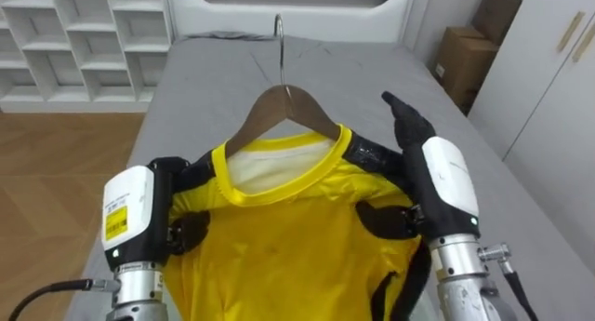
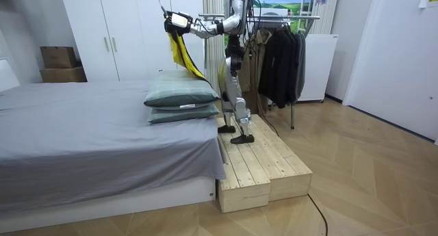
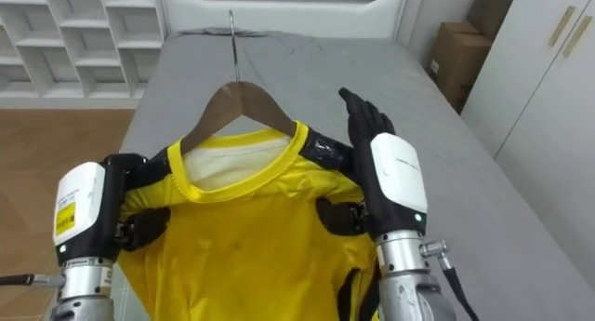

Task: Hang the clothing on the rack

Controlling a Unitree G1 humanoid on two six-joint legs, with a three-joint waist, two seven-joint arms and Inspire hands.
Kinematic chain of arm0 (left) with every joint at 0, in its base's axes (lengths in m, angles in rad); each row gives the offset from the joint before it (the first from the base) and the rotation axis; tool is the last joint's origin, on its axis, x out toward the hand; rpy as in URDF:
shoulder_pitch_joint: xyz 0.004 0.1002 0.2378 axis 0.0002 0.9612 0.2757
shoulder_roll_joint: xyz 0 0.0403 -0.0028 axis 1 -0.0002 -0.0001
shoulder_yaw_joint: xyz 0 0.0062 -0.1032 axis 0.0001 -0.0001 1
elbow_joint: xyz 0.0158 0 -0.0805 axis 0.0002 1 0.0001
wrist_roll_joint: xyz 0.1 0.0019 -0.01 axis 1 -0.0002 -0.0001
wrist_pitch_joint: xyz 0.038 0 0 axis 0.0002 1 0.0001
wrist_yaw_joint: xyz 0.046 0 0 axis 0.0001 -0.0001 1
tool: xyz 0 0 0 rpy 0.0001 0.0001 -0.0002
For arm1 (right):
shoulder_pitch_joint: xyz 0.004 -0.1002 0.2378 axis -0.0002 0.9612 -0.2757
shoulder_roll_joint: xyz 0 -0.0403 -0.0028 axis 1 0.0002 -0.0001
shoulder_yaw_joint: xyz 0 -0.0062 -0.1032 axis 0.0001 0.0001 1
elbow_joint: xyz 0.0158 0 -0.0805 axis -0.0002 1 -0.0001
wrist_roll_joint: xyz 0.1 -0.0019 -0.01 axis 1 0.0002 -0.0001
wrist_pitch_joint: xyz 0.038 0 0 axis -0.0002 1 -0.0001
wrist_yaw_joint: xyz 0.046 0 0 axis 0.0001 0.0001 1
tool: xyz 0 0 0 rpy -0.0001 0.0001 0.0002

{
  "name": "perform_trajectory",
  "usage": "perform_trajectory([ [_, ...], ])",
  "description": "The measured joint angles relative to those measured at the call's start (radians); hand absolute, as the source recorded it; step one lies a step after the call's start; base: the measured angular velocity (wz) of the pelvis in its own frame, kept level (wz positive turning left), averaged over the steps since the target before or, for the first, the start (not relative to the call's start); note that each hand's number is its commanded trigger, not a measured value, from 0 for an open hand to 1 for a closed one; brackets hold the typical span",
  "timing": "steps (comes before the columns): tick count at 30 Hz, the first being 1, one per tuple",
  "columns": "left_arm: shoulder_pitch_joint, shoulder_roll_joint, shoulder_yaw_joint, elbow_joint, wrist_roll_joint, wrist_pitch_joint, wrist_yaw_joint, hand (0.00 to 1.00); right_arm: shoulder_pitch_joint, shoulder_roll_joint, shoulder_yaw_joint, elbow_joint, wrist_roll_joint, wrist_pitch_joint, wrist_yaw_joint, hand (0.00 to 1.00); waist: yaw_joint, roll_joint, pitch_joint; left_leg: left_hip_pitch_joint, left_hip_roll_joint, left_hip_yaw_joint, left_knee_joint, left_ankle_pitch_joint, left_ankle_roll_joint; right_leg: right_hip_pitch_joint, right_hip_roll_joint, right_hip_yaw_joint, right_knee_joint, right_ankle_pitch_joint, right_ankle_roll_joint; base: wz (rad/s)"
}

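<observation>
Currently one yellow shirt with black shoulder trim (image 1: 297,237) is hanging on one wooden hanger with a metal hook (image 1: 284,107), raised over the grey bed (image 1: 223,70) between both hands. The left hand (image 1: 189,230) is curling round one shoulder. The right hand (image 1: 409,135) is open against the other shoulder, fingers pointing straight. The room view is adding two stacked green pillows (image 2: 181,96), one clothes rack (image 2: 287,18) and the wooden platform (image 2: 263,164) underfoot.

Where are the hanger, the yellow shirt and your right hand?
hanger (image 1: 284,100), left eye view, on the wooden neck just below the metal hook.
yellow shirt (image 1: 279,256), left eye view, on the chest below the collar.
right hand (image 1: 410,133), left eye view, on the dark part above the white cover.
</observation>
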Motion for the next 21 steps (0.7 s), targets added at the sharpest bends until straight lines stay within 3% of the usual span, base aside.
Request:
perform_trajectory([
  [8, -0.027, 0.012, -0.002, 0.000, 0.054, 0.001, -0.016, 1.00, -0.070, -0.001, 0.001, 0.112, 0.001, -0.008, 0.013, 0.00, 0.003, -0.007, 0.0038, 0.003, 0.000, -0.004, 0.000, 0.000, 0.000, 0.008, 0.000, -0.001, -0.007, 0.000, 0.000, 0.01],
  [16, -0.029, 0.025, -0.002, -0.012, 0.073, 0.002, -0.048, 1.00, -0.077, -0.001, -0.002, 0.168, -0.070, -0.014, 0.024, 0.00, -0.001, -0.005, 0.0042, -0.003, 0.002, -0.027, 0.009, 0.000, 0.000, 0.019, -0.002, -0.024, -0.019, 0.000, 0.001, 0.08],
  [21, -0.029, 0.036, -0.012, -0.023, 0.092, 0.007, -0.050, 1.00, -0.087, -0.001, -0.001, 0.231, -0.065, -0.040, 0.003, 0.00, -0.001, -0.002, 0.0042, -0.005, 0.001, -0.027, 0.012, 0.000, 0.000, 0.021, -0.005, -0.030, -0.019, 0.000, 0.001, 0.03],
])
